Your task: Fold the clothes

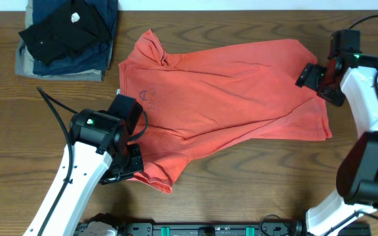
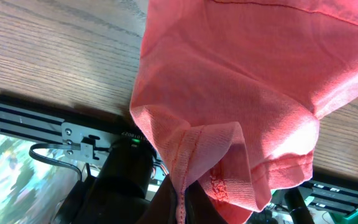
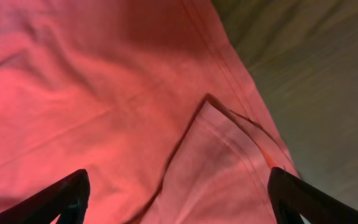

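While the orange shirt [image 1: 228, 85] lies spread out on the table [image 1: 254, 187], the left claw [image 2: 182, 208] is pinched shut on one edge of it. The right claw [image 3: 179, 193] hangs wide open over a folded-over corner, holding nothing.

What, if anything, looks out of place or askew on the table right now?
The T-shirt lies crooked and rumpled rather than flat. One corner is flipped over below the open right gripper, and the left gripper pinches a bunched hem. Nothing looks spilled or damaged.
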{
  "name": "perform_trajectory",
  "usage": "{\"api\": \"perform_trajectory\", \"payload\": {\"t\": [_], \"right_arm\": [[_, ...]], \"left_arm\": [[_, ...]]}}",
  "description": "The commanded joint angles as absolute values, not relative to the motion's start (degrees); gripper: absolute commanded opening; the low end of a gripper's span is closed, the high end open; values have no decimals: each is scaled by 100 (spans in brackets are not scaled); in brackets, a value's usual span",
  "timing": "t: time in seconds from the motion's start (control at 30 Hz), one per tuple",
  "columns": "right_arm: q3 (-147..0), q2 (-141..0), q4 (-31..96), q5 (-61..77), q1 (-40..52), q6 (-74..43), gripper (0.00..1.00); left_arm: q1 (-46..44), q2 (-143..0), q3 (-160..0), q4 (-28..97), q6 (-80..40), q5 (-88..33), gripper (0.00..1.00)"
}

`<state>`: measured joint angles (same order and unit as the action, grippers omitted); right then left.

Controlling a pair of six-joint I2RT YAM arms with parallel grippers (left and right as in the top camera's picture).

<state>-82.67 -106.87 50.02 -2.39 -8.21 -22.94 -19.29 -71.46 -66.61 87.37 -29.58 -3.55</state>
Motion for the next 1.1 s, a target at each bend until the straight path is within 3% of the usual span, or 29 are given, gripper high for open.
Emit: {"api": "perform_trajectory", "payload": {"t": [0.0, 0.37, 0.73, 1.07], "right_arm": [[-8265, -11091, 4886, -320, -888, -2112, 86], [-8265, -11719, 4451, -322, -899, -2071, 63], [-8263, -11985, 4438, -620, -899, -2073, 63], [-8265, -12088, 4392, -626, -899, -2075, 49]], "left_arm": [[-1938, -7105, -6643, 8755, -2926, -364, 6], [-1938, -7105, -6643, 8731, -2928, -366, 7], [-1938, -7105, -6641, 8643, -2926, -364, 7], [-1938, -7105, -6643, 8643, -2926, -364, 7]]}}
